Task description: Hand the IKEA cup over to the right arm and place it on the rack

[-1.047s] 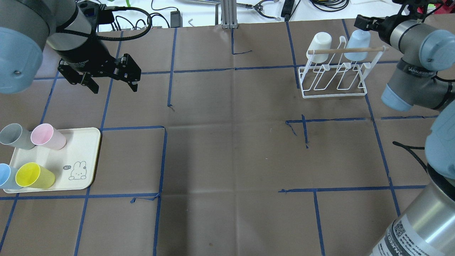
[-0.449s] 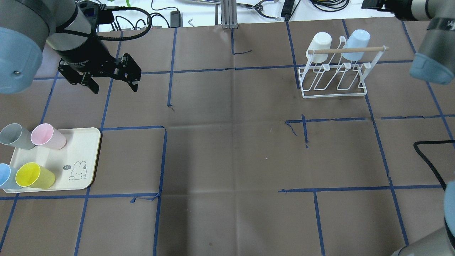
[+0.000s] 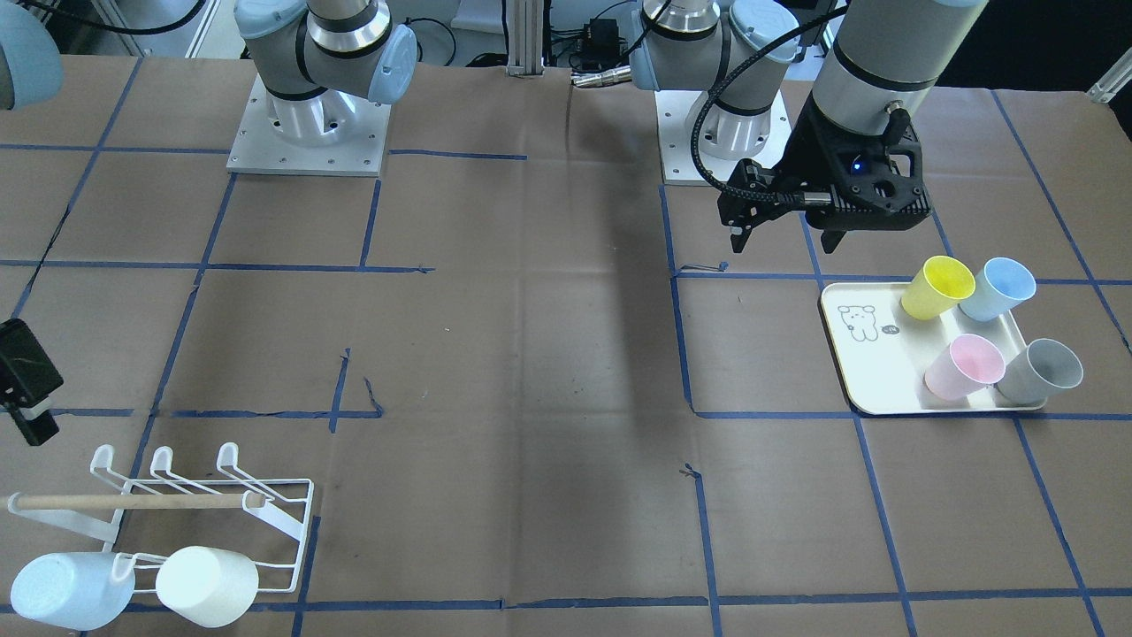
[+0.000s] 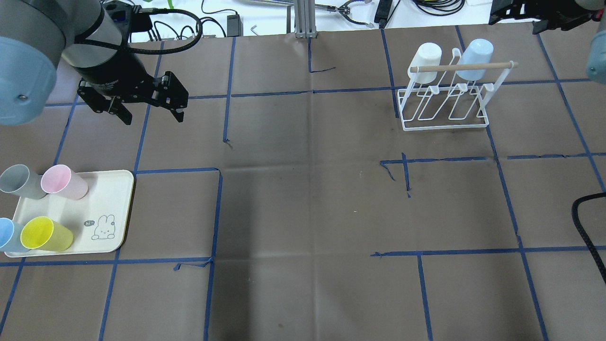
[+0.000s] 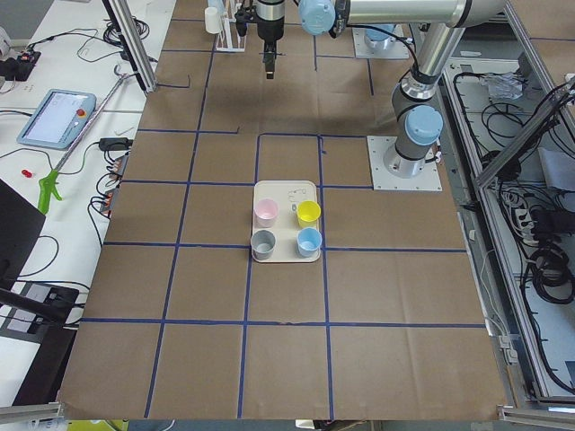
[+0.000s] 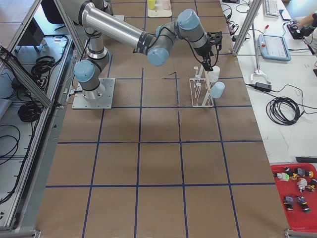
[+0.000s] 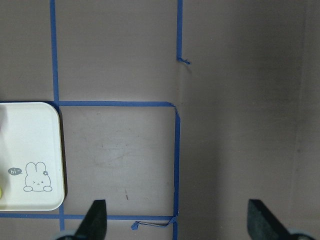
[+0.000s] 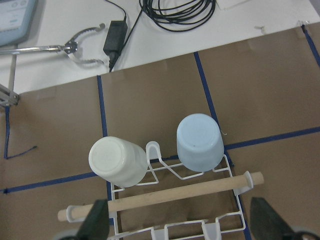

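Hovering right fingers (image 8: pixel 97 222) spread, empty | rack (image 8: pixel 165 195) beneath, apart | left fingers (image 7: pixel 95 220) spread

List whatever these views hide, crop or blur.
- Overhead: blue cup on the tray, cropped by the left edge.
- Overhead: right gripper, partly beyond the top edge.
- Right wrist: rack, near row cut off by the bottom edge.
- Exterior left: tray's rabbit drawing, too small.

Table (image 4: pixel 303 213), brown-papered, blue-taped; carries cream tray (image 4: pixel 111 208) at left end, rack (image 4: pixel 461 67) at right.
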You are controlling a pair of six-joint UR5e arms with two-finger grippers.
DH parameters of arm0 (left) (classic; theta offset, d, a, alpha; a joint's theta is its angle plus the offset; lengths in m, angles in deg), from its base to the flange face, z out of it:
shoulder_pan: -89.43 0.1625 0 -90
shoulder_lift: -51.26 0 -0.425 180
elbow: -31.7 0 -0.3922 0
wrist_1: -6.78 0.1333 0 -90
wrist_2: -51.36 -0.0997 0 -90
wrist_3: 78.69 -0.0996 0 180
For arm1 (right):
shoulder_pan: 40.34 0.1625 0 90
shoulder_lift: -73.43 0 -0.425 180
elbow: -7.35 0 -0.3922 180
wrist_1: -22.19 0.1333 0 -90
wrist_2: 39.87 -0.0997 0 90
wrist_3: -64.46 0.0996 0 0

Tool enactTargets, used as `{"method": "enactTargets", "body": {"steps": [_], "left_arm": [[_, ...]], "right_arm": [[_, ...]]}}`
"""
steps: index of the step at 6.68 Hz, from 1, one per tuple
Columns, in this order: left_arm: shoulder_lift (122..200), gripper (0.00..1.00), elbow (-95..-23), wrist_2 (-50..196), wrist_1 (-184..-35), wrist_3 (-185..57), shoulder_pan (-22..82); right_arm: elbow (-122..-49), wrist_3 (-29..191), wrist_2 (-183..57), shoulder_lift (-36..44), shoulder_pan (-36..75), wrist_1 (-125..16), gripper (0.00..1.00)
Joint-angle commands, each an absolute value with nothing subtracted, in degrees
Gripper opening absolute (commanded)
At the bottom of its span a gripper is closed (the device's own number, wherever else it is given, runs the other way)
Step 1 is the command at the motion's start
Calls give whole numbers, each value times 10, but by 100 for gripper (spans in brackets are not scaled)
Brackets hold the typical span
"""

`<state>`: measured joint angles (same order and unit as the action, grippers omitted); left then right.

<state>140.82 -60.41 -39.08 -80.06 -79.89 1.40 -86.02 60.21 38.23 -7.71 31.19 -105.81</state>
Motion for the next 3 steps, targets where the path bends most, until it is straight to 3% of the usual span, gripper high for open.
{"method": "enactTargets", "body": {"steps": [1,3], "left_arm": [[1408,100,-604,-391,-801,-797,14],[1408,100,-604,-391,-801,-797,13]], "right_arm": [[-818,615,437,-123,355,-837,100],[-793,656,457,-155,406,-673,100]]}}
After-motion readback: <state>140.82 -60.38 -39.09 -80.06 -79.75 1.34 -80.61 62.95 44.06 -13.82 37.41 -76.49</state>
